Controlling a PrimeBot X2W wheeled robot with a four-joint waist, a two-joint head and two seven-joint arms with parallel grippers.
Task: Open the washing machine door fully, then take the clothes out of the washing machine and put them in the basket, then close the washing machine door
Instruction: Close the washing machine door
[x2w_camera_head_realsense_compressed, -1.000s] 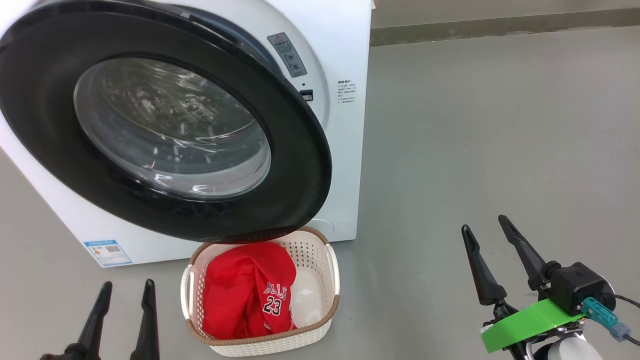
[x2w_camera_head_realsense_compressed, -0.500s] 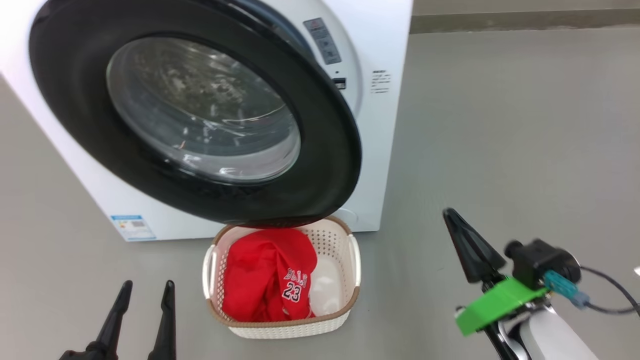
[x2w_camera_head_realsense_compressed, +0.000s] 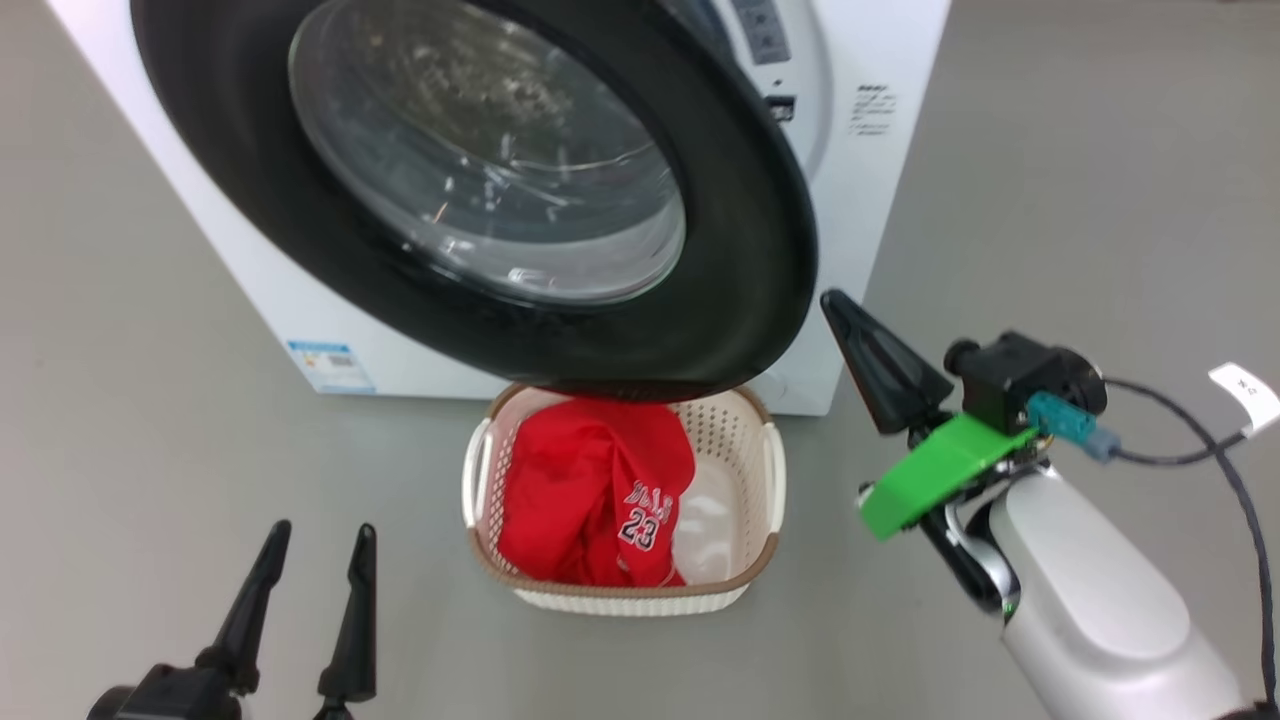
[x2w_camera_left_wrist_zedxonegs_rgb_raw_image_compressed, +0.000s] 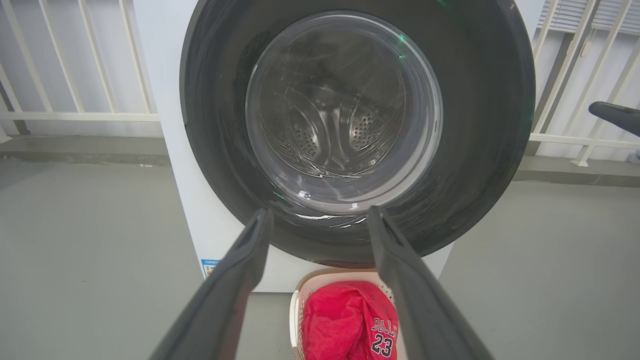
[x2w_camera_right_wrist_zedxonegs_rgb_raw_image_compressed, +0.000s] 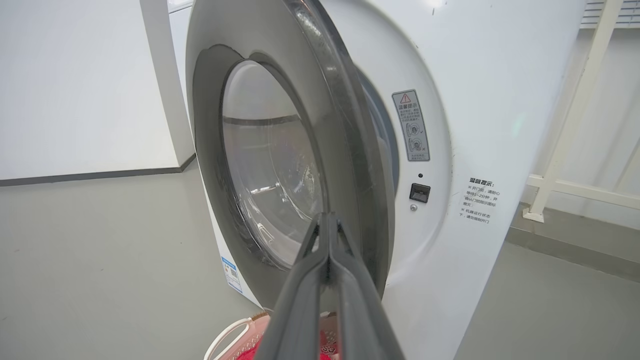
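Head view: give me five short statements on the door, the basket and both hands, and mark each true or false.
1. The red jersey lies in the basket. True.
2. The washing machine door is latched shut. False: it stands swung out from the washing machine.
3. The right hand has its fingers pressed together. True.
4. The left hand grips a garment. False: it is open and empty.
5. The basket stands behind the washing machine. False: it sits in front, under the door's lower edge.
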